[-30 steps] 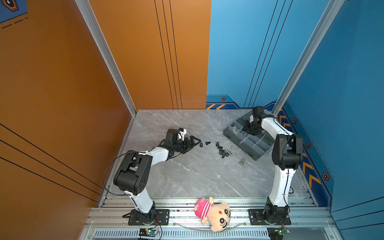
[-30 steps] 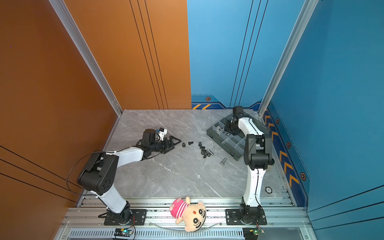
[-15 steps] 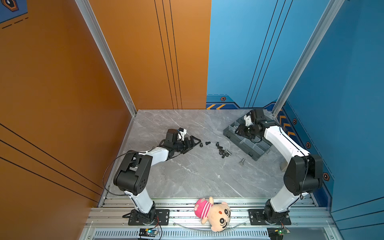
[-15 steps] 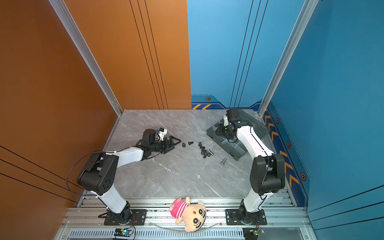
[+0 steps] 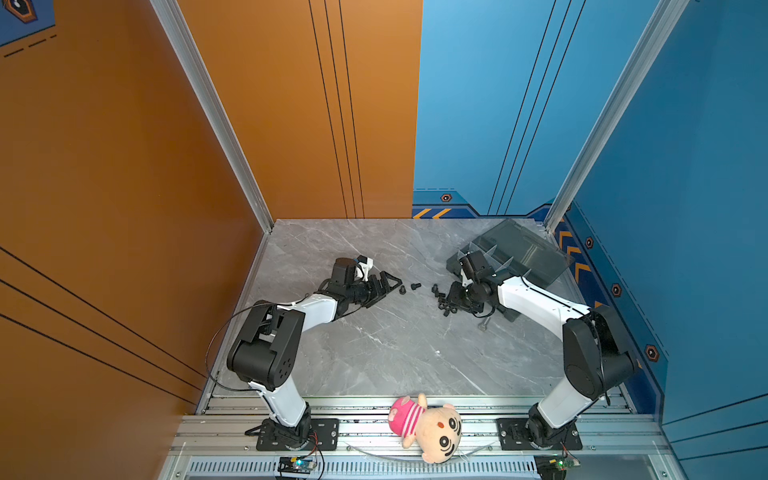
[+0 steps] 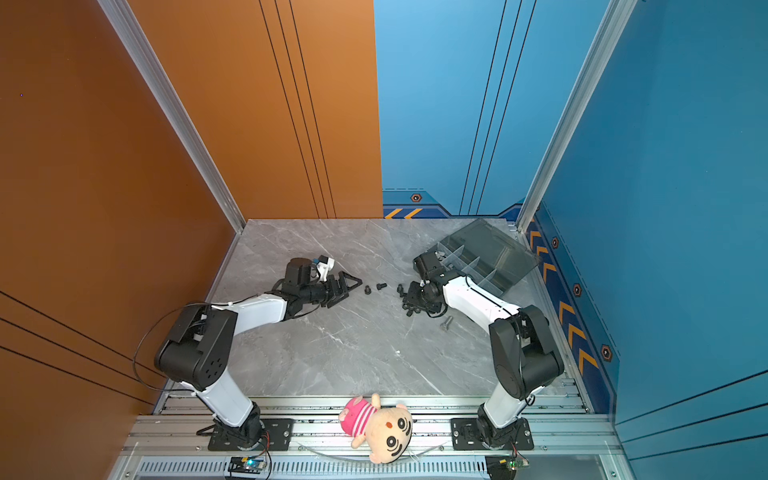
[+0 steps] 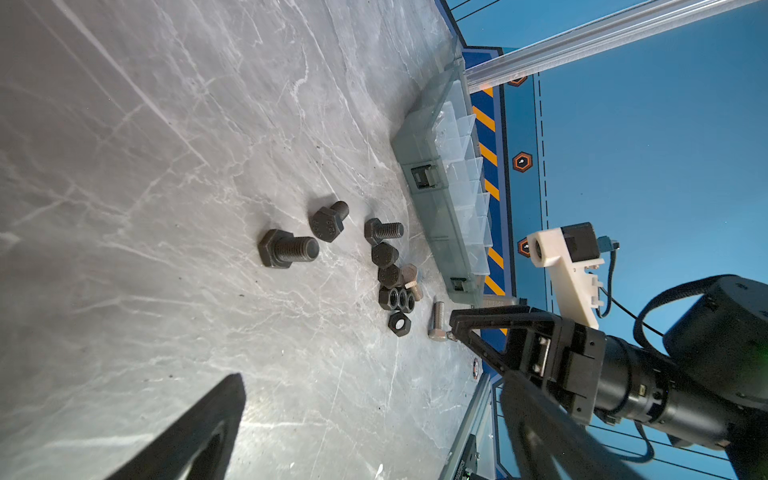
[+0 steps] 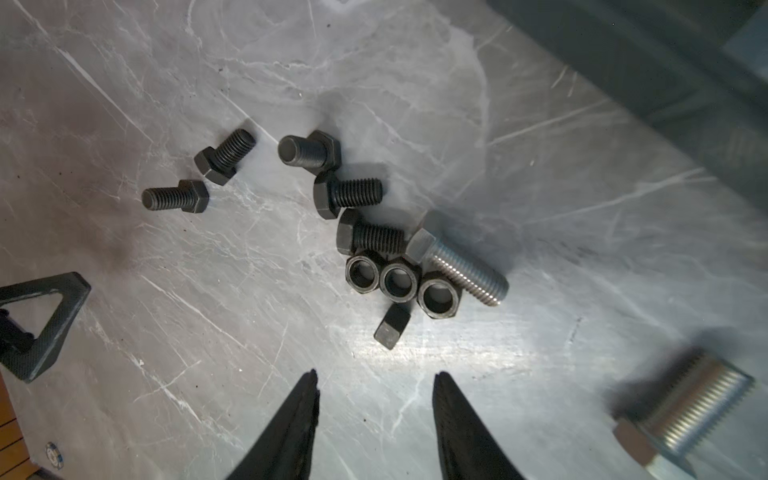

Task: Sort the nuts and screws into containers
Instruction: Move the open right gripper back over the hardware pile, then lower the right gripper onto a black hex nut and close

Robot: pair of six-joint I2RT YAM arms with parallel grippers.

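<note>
Our right gripper at loose screws and nuts
We see it and the left gripper parted, empty; these lie near the organizer box at the tabletop's far right corner.

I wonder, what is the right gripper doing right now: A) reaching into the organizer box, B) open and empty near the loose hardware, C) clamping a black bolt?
B: the right gripper has its jaws apart with nothing between them, just short of the nuts.
</note>
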